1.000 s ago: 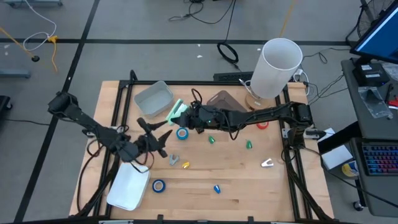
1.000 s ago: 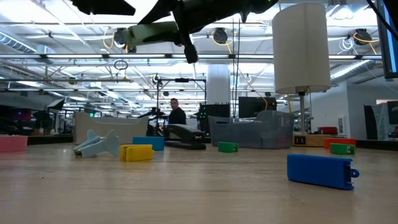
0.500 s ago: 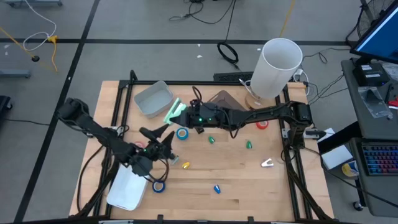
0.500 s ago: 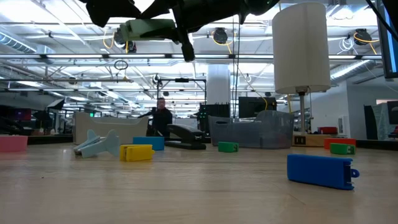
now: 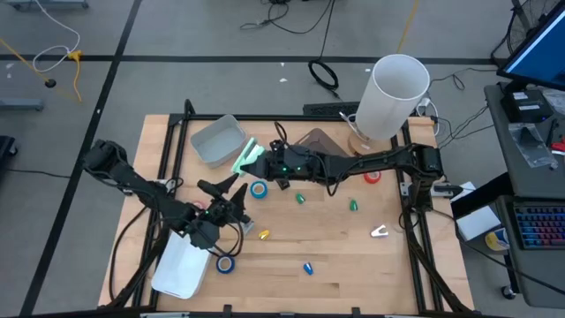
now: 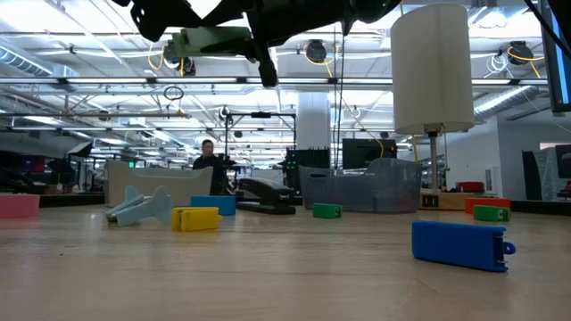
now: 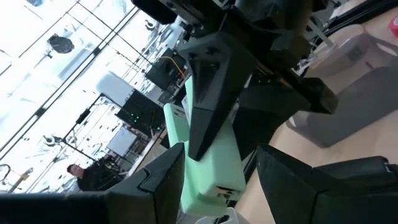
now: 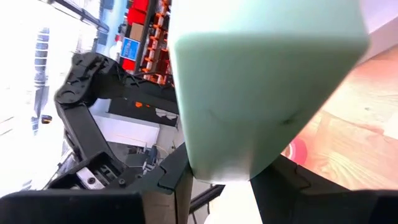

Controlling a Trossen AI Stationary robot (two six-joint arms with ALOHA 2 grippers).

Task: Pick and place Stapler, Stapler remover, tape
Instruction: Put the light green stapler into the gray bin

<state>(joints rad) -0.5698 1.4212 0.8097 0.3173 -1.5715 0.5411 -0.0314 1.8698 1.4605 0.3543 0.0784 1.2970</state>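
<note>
A pale green stapler (image 5: 249, 158) hangs in the air over the table's far left, just by the grey bin (image 5: 218, 140). My right gripper (image 5: 263, 160) is shut on it, reaching level from the table's right. My left gripper (image 5: 228, 192) stands open a little nearer than the stapler and points at it; in the left wrist view the stapler (image 7: 208, 155) shows beyond its spread fingers, untouched. A blue tape roll (image 5: 259, 189) lies flat below the right arm, another (image 5: 226, 263) by the white bin, a red one (image 5: 373, 177) at the right. A grey stapler remover (image 5: 246, 227) lies near the left hand. My right gripper pinches the green stapler between its two fingers (image 7: 208, 106), which come level from the table's right and lie on its two opposite sides (image 8: 211, 158). The stapler's other end (image 5: 240, 166) sticks out beyond the fingers. It is lifted well clear of the table (image 6: 214, 40).
A white bin (image 5: 183, 265) lies at the near left corner. A tall white cylinder (image 5: 395, 93) stands at the far right, with a dark stapler (image 5: 313, 141) beside the right arm. Small green (image 5: 353, 206), yellow (image 5: 263, 234) and blue (image 5: 307, 267) pieces and a white remover (image 5: 380, 231) lie scattered.
My left gripper has moved a little toward the table's near edge and right, rolling about its own axis, and stays open; most of this came in the first half second. My right gripper keeps the stapler in place.
</note>
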